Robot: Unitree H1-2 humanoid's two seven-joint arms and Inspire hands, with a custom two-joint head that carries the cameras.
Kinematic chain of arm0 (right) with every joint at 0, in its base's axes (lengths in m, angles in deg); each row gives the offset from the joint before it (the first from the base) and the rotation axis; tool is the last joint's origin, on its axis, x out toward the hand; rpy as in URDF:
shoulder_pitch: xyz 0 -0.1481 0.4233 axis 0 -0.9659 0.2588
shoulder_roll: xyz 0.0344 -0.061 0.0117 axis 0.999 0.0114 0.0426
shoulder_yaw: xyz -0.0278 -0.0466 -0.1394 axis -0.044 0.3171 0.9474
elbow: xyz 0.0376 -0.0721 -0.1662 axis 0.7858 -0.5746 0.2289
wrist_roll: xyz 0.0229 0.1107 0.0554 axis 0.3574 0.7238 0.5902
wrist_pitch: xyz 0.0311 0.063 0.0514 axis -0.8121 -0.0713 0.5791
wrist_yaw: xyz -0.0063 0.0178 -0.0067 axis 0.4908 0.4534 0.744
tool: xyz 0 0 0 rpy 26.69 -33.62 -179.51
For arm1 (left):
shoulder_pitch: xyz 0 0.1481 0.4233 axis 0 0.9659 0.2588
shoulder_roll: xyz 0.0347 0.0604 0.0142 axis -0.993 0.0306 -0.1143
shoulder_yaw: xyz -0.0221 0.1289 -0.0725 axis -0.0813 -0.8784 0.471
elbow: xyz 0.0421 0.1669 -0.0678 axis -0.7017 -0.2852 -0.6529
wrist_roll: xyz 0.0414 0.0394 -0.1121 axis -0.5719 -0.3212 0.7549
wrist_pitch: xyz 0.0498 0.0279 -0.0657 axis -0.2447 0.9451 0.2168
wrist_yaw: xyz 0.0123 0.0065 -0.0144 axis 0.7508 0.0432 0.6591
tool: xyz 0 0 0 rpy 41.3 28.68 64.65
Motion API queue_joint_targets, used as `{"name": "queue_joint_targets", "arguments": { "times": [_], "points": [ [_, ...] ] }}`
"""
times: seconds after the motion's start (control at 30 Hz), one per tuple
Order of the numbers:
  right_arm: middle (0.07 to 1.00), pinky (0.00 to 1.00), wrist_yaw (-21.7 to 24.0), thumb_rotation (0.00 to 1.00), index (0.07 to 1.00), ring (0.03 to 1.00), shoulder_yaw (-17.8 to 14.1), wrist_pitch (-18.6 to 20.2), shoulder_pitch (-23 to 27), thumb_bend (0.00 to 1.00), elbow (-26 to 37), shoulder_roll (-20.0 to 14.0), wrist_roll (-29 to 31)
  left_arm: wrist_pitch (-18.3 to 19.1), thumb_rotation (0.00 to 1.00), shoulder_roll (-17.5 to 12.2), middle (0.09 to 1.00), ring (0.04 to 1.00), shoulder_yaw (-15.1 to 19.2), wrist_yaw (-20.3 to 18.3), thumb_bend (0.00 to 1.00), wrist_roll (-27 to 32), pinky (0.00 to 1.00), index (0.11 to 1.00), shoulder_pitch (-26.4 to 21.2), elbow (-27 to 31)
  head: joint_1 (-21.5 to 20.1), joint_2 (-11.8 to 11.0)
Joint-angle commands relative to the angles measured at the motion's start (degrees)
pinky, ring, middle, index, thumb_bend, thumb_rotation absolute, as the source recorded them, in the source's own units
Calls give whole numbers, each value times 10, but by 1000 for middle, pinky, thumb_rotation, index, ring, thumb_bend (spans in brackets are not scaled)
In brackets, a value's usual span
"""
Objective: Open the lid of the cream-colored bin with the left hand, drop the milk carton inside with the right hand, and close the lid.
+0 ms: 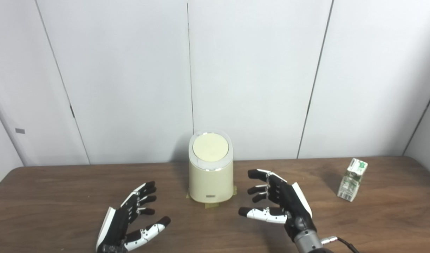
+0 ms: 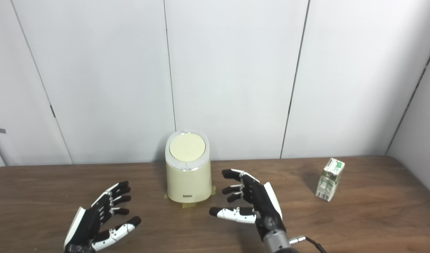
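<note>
A cream-colored bin [image 1: 210,175] stands upright at the middle of the table, its round lid [image 1: 210,147] shut flat on top. A small green-and-white milk carton [image 1: 352,179] stands at the right, leaning slightly. My left hand [image 1: 130,218] hovers low, front left of the bin, open with fingers spread and holding nothing. To the bin's front right, my right hand [image 1: 278,203] is also open and empty, well left of the carton. Neither hand touches anything.
The brown wooden table [image 1: 60,196] runs across the whole view, with white wall panels behind it. Strips of tape [image 1: 211,205] show under the bin's base. A cable [image 1: 345,242] trails from my right wrist.
</note>
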Motion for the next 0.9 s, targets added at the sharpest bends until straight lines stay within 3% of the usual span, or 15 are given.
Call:
{"name": "queue_joint_targets", "arguments": {
  "times": [0.0,0.7,0.87],
  "points": [
    [769,512,-1,46,712,610,0,-8,20,671,19,0,0,-14,156,-1,850,798,1,3,678,-1,670,859,-17,15,-1,0],
    [763,514,0,42,711,612,0,-12,23,667,17,-3,0,-19,176,-1,849,798,2,4,683,-1,666,858,-19,11,11,-1],
    [762,501,-1,36,715,616,-3,-12,25,672,13,-1,3,-20,239,3,845,796,-2,5,712,-4,677,854,-23,4,22,-2]
  ]
}}
